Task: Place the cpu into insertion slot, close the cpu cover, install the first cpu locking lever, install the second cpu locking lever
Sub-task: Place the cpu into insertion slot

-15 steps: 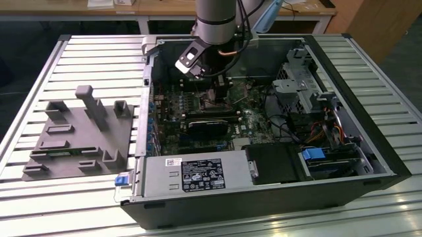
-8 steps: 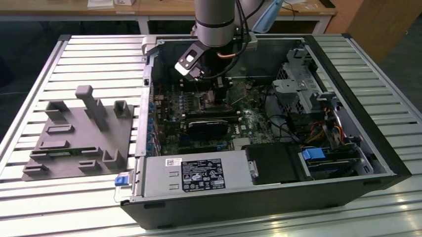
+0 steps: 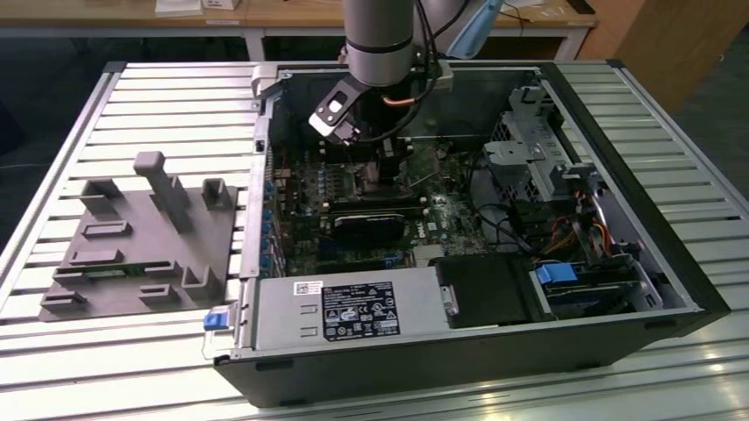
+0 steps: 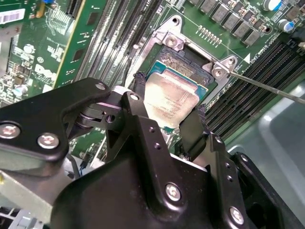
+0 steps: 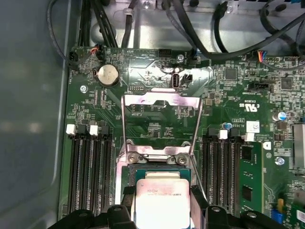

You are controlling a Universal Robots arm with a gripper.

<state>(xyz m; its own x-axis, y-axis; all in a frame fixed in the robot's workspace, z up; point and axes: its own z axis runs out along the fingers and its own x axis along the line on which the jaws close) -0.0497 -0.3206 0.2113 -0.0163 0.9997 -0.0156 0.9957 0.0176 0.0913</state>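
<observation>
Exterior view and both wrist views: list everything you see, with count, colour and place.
computer case: one, black, open, on the table
table: one, silver slats, under the case
holder block: one, grey, on the exterior view's left of the case
circuit board: one, green, inside the case
socket: one, dark centre, on the board
cover frame: one, silver, swung open beside the socket
memory slots: two groups, black, either side of the socket
coin battery: one, silver, on the board
chip: one, silver-grey, over the socket
gripper: one, black, fingers closed on the chip
arm: one, grey, above the case
</observation>
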